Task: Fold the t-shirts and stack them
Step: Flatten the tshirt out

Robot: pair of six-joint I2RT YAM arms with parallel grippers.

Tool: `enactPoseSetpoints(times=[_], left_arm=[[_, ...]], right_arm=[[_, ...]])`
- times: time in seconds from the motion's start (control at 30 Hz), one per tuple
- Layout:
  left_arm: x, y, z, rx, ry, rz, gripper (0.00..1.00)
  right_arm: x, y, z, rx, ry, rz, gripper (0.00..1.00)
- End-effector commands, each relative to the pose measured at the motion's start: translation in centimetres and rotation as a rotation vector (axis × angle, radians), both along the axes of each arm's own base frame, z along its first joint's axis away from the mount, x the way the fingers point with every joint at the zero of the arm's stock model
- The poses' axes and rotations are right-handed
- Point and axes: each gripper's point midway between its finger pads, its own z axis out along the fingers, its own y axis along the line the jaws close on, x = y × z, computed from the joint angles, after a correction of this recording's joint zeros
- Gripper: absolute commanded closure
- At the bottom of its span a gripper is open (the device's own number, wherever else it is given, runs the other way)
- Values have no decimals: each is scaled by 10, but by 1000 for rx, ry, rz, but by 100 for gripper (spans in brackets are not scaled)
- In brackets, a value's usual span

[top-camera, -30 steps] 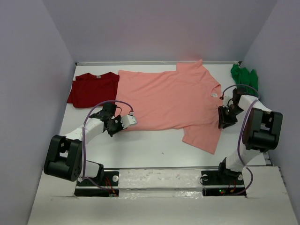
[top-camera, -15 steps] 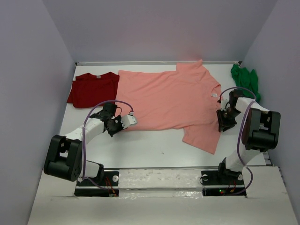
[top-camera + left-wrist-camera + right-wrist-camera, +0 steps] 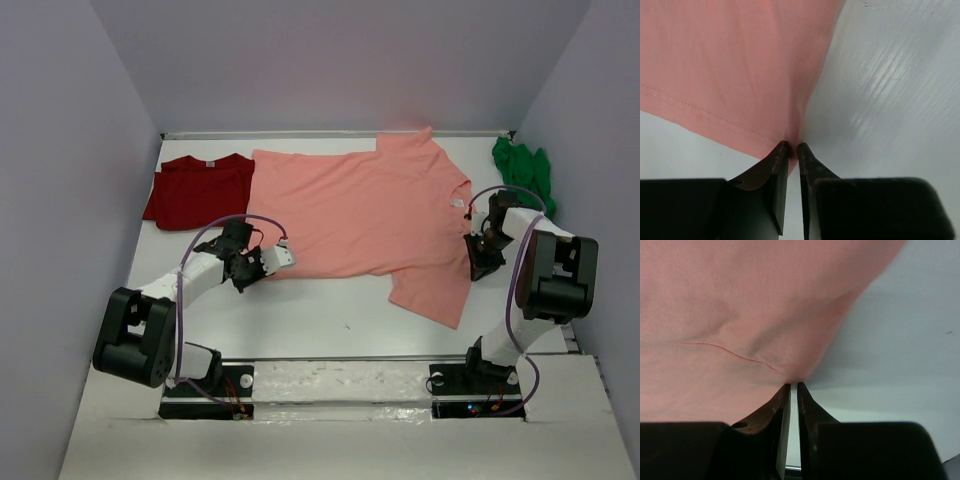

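Soft even light filling the overhead view, white table [image 3: 330,310] glowing brightly, faint shadows pooling under the arms [image 3: 190,278], glare streaking across the tabletop in the left wrist view, pink shirt [image 3: 730,60] softening toward the top edge, fingers [image 3: 765,416] showing nearly black.

Right hand [image 3: 480,262]: shifted slightly left since a second ago, now against the right-hand edge of the salmon-pink cloth short-sleeved t-shirt [image 3: 360,210].
Right arm: forearm drawn a little inward and farther from the base.
Right hand's jaws: narrower than before, at the shirt's edge with only a slit between them.
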Motion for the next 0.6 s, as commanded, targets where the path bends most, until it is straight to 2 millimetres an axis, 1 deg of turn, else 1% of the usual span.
enactPoseSetpoints(times=[0.0,0.07,0.17,0.33,0.4,0.43,0.53,0.57], left_arm=[[4,-3,8,-3,-6,7,76],[3,-4,7,-4,-4,6,76],[3,-4,8,-6,-8,9,76],[3,-4,7,-7,-5,8,76],[3,-4,7,-7,-7,8,76],[3,-4,6,-8,-5,8,76],[1,-4,5,-7,-2,8,76],[1,-3,4,-4,0,7,76]], right_arm=[[6,11,-8,45,-19,24,80],[7,11,-6,45,-22,25,75],[10,10,4,41,-44,24,70],[13,14,11,64,-57,26,69],[13,16,8,75,-49,28,69],[15,21,8,90,-50,39,70],[16,24,2,112,-34,39,70],[16,28,0,119,-28,49,71]])
